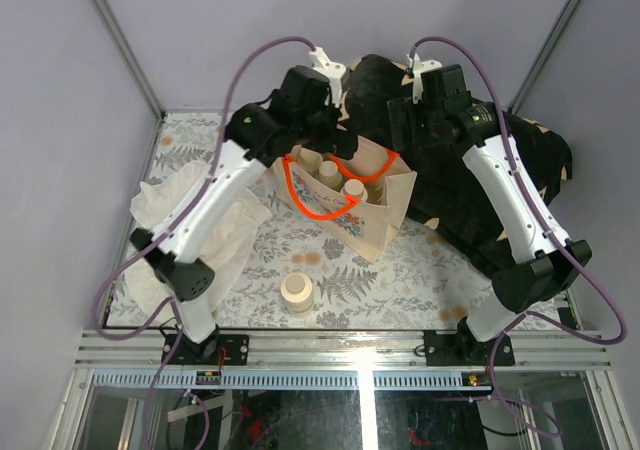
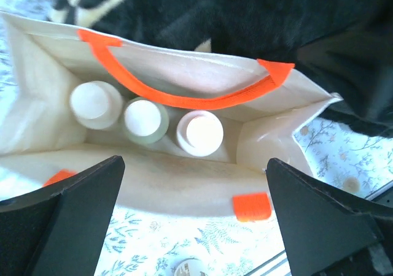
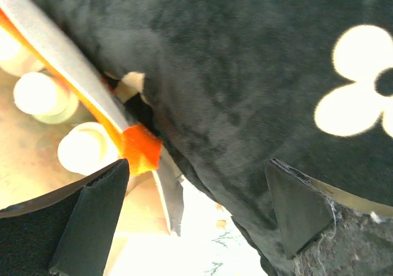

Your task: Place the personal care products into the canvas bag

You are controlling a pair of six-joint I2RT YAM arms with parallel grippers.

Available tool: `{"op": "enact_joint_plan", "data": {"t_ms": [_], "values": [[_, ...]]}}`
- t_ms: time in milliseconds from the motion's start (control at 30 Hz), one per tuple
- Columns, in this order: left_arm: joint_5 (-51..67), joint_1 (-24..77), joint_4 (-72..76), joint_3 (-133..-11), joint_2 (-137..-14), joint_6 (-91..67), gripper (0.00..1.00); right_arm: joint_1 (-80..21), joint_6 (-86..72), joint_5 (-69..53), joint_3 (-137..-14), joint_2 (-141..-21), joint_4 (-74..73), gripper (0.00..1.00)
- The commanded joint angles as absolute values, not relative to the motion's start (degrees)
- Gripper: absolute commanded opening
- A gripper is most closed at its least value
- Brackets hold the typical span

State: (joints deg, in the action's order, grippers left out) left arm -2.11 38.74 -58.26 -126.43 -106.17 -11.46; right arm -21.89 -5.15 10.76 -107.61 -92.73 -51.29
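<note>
I can read no word, number or brand in any of my views. On the outer wall of the canvas bag, near its upper edge, there are faint dark marks that look like handwriting. They are too small and too blurred for me to make out even one letter.
</note>
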Motion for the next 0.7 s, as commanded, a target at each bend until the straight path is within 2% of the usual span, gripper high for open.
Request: {"op": "enact_joint_plan", "data": {"t_ms": [0, 267, 433, 533, 667], "values": [[-8.84, 38.50, -60.69, -123.88, -97.21, -11.54, 1.00, -21.69, -2.85, 0.64, -107.15, -91.37, -47.78, 1.00], [-5.03, 38.54, -69.74, -111.78, -84.46, -18.60, 1.00, -21.70, -2.04, -6.17, -107.85, -94.85, -48.39, 1.00], [2.94, 38.82, -67.94, -95.67, -75.08, -21.94, 1.00, -21.75, -2.27, -9.77, -107.37, -97.29, -47.39, 0.99], [4.82, 40.13, -66.27, -85.41, -71.27, -23.70, 1.00, -21.76, -2.37, -9.63, -105.90, -98.00, -46.39, 1.00], [6.73, 42.44, -63.81, -78.24, -68.68, -26.01, 1.00, -21.77, -3.36, -3.88, -104.93, -98.81, -45.91, 0.99]]}}
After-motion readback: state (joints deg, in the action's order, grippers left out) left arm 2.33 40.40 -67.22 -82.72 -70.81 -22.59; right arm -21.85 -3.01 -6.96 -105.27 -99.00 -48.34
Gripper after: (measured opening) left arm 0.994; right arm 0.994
